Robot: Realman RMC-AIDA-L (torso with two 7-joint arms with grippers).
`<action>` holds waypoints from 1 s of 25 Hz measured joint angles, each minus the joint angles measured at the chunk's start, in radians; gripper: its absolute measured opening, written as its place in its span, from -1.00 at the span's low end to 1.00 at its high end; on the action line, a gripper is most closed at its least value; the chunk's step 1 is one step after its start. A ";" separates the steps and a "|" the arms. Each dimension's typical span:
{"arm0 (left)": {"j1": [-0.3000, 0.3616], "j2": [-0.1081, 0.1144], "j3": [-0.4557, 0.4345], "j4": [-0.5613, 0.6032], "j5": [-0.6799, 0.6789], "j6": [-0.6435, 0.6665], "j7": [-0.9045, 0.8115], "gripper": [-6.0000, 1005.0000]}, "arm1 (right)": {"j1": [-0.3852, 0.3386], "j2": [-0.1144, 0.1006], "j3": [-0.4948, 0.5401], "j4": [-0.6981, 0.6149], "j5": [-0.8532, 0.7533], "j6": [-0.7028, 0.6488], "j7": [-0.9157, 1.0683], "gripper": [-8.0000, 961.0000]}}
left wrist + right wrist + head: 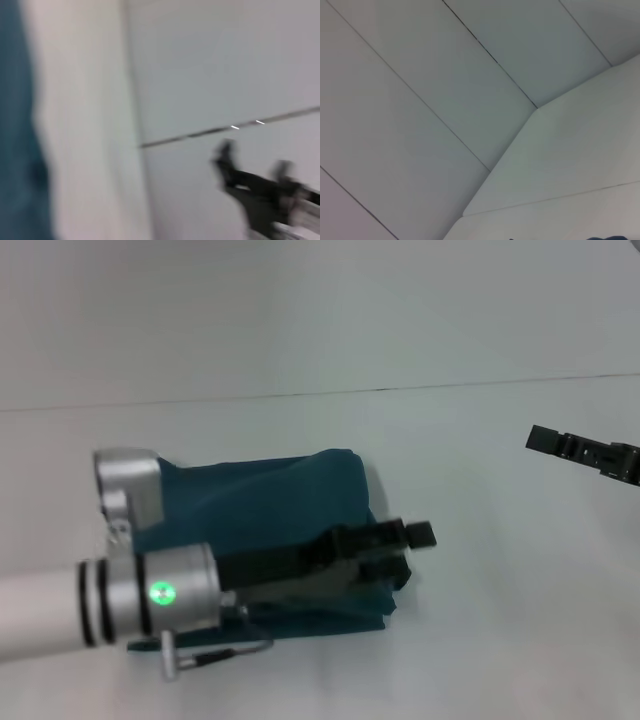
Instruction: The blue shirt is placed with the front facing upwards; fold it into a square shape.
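Note:
The blue shirt (270,500) lies on the white table (480,640) as a folded, roughly square teal bundle, plain side up, with no lettering showing. My left arm reaches over it from the left. My left gripper (408,558) hangs open and empty over the bundle's right edge. A strip of the shirt (15,150) also shows in the left wrist view. My right gripper (540,440) is held off at the far right, well clear of the shirt, and it holds nothing. The left wrist view shows it (252,160) farther off with its fingers apart.
The table's far edge meets a pale wall (320,310) along a dark seam. The right wrist view shows wall panels and a table corner (570,165).

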 joint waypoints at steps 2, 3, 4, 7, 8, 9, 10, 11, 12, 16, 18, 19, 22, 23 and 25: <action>0.035 0.009 0.000 0.092 0.007 0.080 0.043 0.60 | 0.000 -0.001 0.000 0.000 0.000 -0.001 -0.004 0.67; 0.056 0.015 0.000 0.139 0.016 0.122 0.089 0.60 | 0.000 -0.001 -0.001 0.000 0.000 -0.001 -0.007 0.67; 0.083 0.022 0.000 0.197 0.031 0.170 0.156 0.60 | -0.001 -0.001 -0.003 0.000 0.000 0.000 -0.016 0.67; 0.162 0.035 -0.016 0.308 0.086 0.246 0.342 0.60 | -0.006 0.001 -0.008 -0.001 -0.011 -0.001 -0.074 0.67; 0.190 0.034 -0.033 0.344 0.099 0.256 0.389 0.60 | -0.008 0.003 -0.009 -0.001 -0.018 -0.003 -0.100 0.67; 0.221 0.032 -0.054 0.377 0.110 0.264 0.434 0.60 | -0.009 0.006 -0.009 -0.001 -0.033 -0.004 -0.136 0.67; 0.243 0.030 -0.074 0.397 0.112 0.267 0.460 0.60 | -0.009 0.008 -0.009 -0.002 -0.046 -0.007 -0.160 0.67; 0.260 0.028 -0.093 0.411 0.113 0.271 0.478 0.60 | -0.009 0.011 -0.009 -0.003 -0.059 -0.013 -0.179 0.67; 0.281 0.027 -0.128 0.428 0.120 0.280 0.508 0.60 | -0.008 0.014 -0.009 -0.005 -0.074 -0.024 -0.192 0.67; 0.288 0.031 -0.169 0.431 0.161 0.294 0.540 0.60 | 0.009 0.028 -0.013 -0.013 -0.147 -0.110 -0.218 0.68; 0.285 0.034 -0.178 0.433 0.202 0.305 0.555 0.60 | 0.016 0.042 -0.014 -0.013 -0.174 -0.140 -0.232 0.68; 0.283 0.035 -0.179 0.435 0.218 0.308 0.559 0.60 | 0.018 0.053 -0.015 -0.013 -0.181 -0.146 -0.243 0.68; 0.282 0.037 -0.182 0.449 0.254 0.312 0.562 0.59 | 0.023 0.077 -0.028 -0.013 -0.197 -0.150 -0.275 0.67; 0.285 0.037 -0.185 0.458 0.259 0.312 0.562 0.59 | 0.026 0.082 -0.038 -0.013 -0.202 -0.149 -0.282 0.67; 0.289 0.037 -0.197 0.470 0.261 0.314 0.562 0.58 | 0.033 0.089 -0.060 -0.013 -0.215 -0.138 -0.290 0.67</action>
